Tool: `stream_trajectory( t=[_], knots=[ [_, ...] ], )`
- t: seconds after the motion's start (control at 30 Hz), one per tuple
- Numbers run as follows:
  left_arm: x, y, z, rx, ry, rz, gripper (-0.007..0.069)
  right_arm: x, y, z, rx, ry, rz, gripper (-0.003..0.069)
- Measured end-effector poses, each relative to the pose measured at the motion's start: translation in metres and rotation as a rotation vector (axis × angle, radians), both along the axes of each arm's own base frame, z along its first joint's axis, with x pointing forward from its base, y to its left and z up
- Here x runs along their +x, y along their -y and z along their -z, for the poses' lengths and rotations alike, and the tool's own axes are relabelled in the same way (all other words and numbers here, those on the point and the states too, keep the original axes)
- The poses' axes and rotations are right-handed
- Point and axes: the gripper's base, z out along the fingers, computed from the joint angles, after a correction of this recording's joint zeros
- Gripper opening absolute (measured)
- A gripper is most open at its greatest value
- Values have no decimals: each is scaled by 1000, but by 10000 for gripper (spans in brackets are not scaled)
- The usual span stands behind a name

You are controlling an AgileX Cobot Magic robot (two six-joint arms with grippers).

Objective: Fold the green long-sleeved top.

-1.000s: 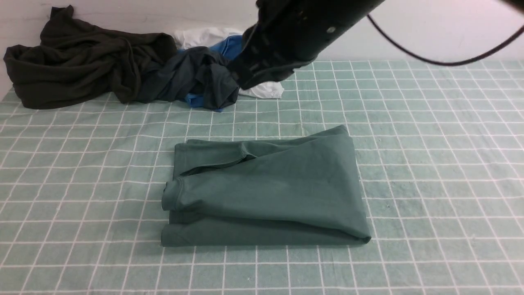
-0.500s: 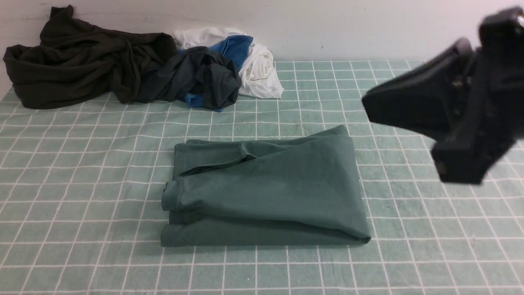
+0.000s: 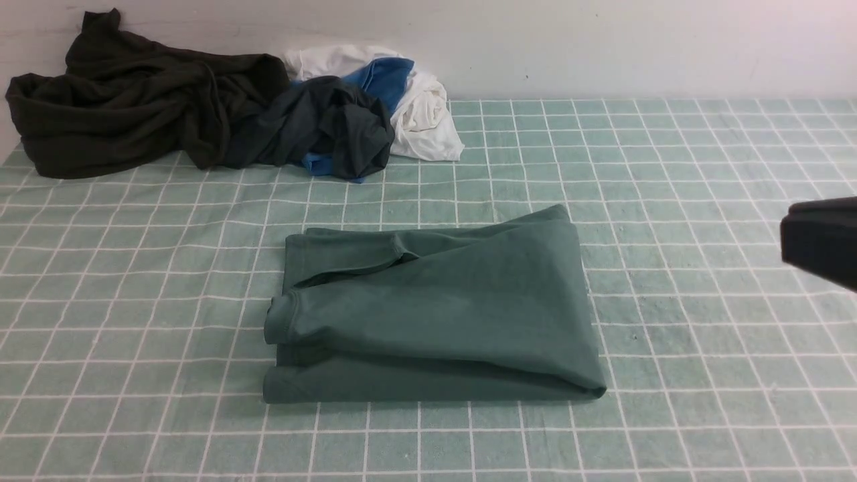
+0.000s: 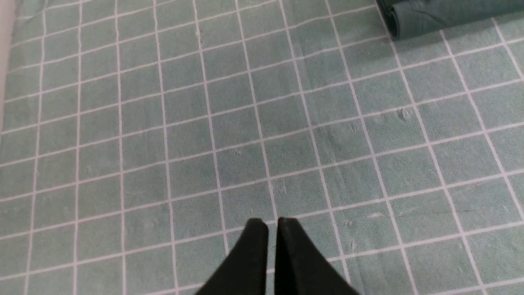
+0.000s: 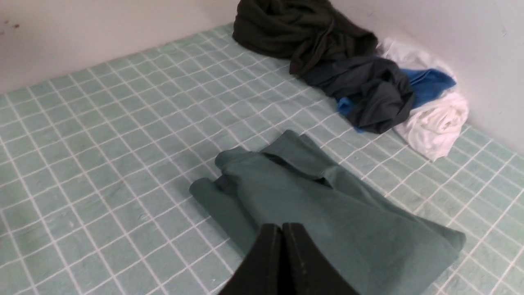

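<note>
Left end effector: black fingers pressed almost together, nothing between them, poised over bare checked cloth with a corner of the folded top just showing in its wrist view.
Right end effector: black fingers closed tight on nothing, raised well to the right of the folded top; in the front view only a dark block of the right arm shows at the right edge.
Desk covering: pale-green checked cloth with white grid lines, spread flat over the desk.
Task garment: muted teal-green long-sleeved jersey top, folded into a thick rectangle at the middle of the desk, a hemmed edge showing on its left side, touched by neither end effector.
Far-left pile: crumpled very dark olive-black garment against the wall, beside a dark slate-grey garment.
Behind it: bunched white cloth and a blue cloth, well apart from the folded top.
</note>
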Motion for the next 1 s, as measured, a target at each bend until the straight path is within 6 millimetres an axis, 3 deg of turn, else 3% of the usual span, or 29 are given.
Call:
stream_trajectory(
  t=[0.17,0.33,0.43,0.53,0.57,0.67,0.7,0.77,1.0],
  knots=[
    [0,0,0,0,-1,0,20,-3,4,8,24,18,17,-14],
    [0,0,0,0,-1,0,20,-4,10,32,68,72,66,-14],
    [0,0,0,0,-2,0,20,-11,28,70,174,149,175,-14],
    [0,0,0,0,-2,0,20,-16,41,94,234,173,269,-14],
    [0,0,0,0,-2,0,20,-18,52,116,265,175,369,-14],
    [0,0,0,0,-2,0,20,-26,68,149,296,184,547,-14],
    [0,0,0,0,-2,0,20,-26,69,148,299,192,557,-14],
    [0,0,0,0,-2,0,20,-31,79,179,318,185,704,-14],
    [0,0,0,0,-2,0,20,-36,89,227,317,141,890,-14]
  ],
)
